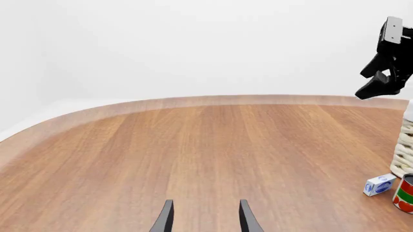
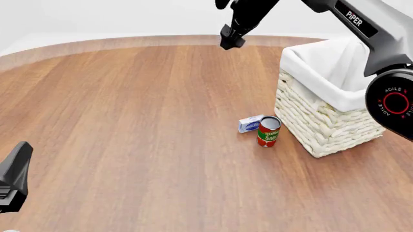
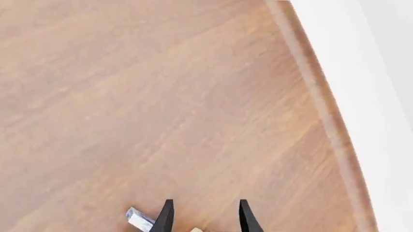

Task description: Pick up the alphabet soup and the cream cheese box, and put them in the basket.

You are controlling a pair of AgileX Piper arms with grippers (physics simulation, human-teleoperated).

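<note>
The cream cheese box lies on the wooden table, close beside a red and green tomato can. Both sit just left of the basket, whose white liner folds over the rim. The alphabet soup is out of view. My right gripper hangs high over the table's far side, left of the basket and well above the box. In its wrist view its fingers stand apart and empty, with the box beside one tip. My left gripper is open and empty, low at the near left, far from the box.
The table's curved far edge runs behind the right gripper. The tomato can and the basket wall stand at the edge of the left wrist view. The right arm reaches over the basket.
</note>
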